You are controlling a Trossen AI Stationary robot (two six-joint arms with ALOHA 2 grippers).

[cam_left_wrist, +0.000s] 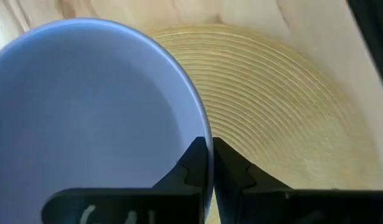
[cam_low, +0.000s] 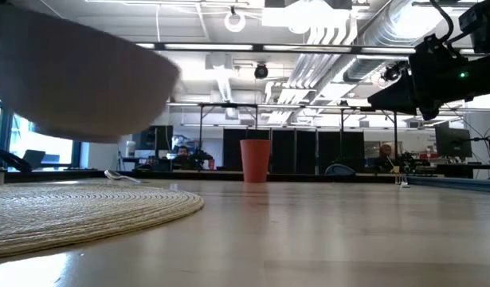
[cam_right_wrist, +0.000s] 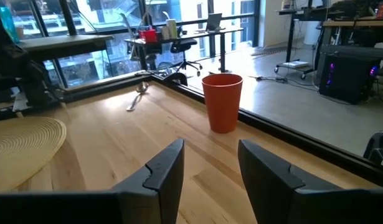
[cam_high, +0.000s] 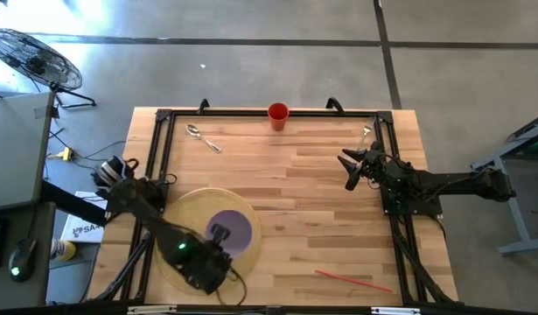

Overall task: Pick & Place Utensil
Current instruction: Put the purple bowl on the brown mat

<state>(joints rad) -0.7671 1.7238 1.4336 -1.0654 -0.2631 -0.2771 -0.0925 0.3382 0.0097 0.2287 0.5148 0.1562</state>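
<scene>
Left gripper (cam_left_wrist: 210,163): your fingers are pinched on the purple bowl's (cam_high: 231,229) rim, over the woven mat (cam_high: 183,213), near-left.
Spoon (cam_high: 202,138): far-left on your table.
Right gripper (cam_right_wrist: 210,168): parted, holding nothing, far right.
Cup (cam_high: 278,115): far edge.

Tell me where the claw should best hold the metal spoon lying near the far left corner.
Probably the thin handle of the metal spoon, coming from straight above: it lies flat on the wooden table, its bowl toward the corner, with free space around it.

Wooden table (cam_high: 312,201) carries woven mat (cam_high: 183,214), spoon (cam_high: 202,138), orange cup (cam_high: 278,115) (upright), red straw (cam_high: 349,279)
</scene>
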